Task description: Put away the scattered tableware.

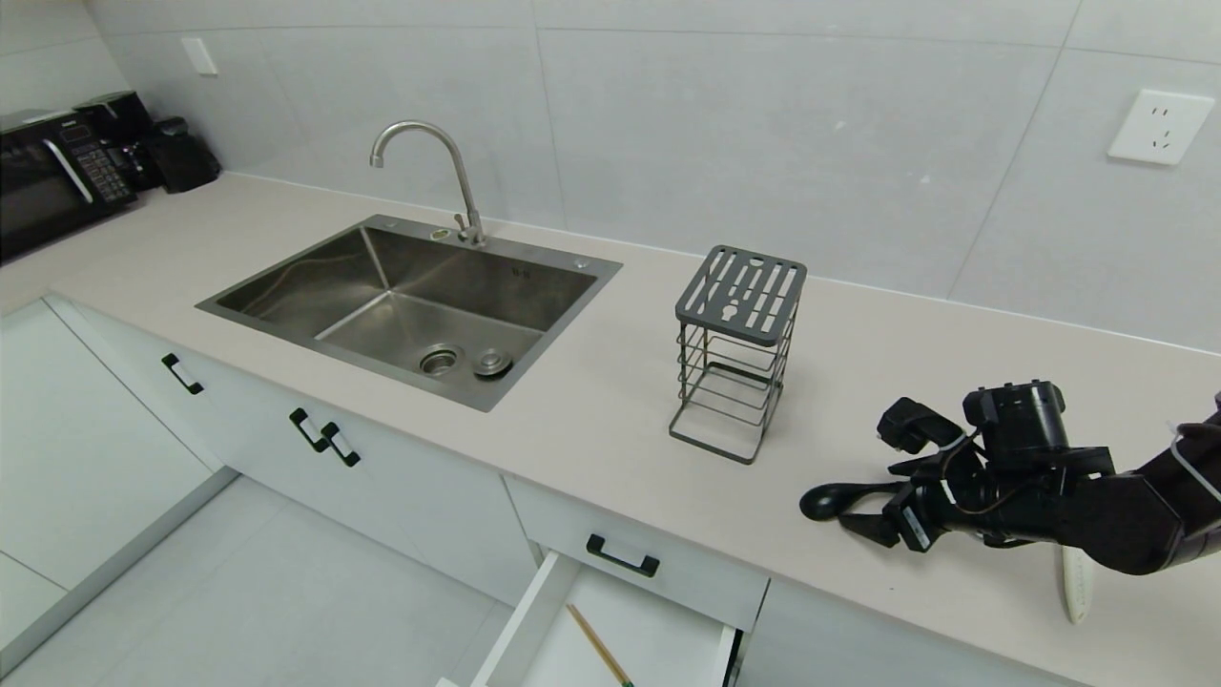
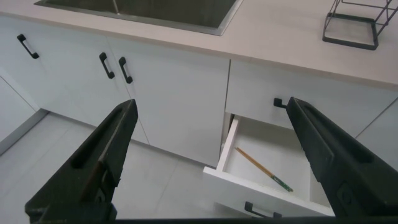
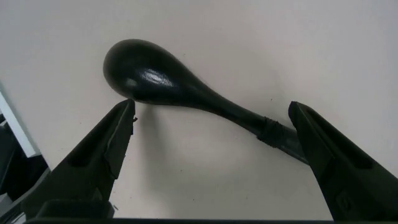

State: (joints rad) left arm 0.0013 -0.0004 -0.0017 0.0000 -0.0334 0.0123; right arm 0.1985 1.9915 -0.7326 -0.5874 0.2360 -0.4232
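I have my right claw [image 1: 882, 477] gaping empty astride the black spoon [image 1: 828, 500] by the table's [image 1: 591, 410] front edge near its right end, and my left claw [image 2: 211, 115] equally open and empty above the pulled-out drawer [image 2: 227, 152].

The right gripper [image 1: 873, 501] was held low over the counter [image 1: 591, 410], its fingers parted on both sides of a black spoon [image 1: 822, 499]. A wire rack [image 1: 736, 353] was seen beyond the gripper, and an open drawer [image 1: 668, 639] lower, to its left.
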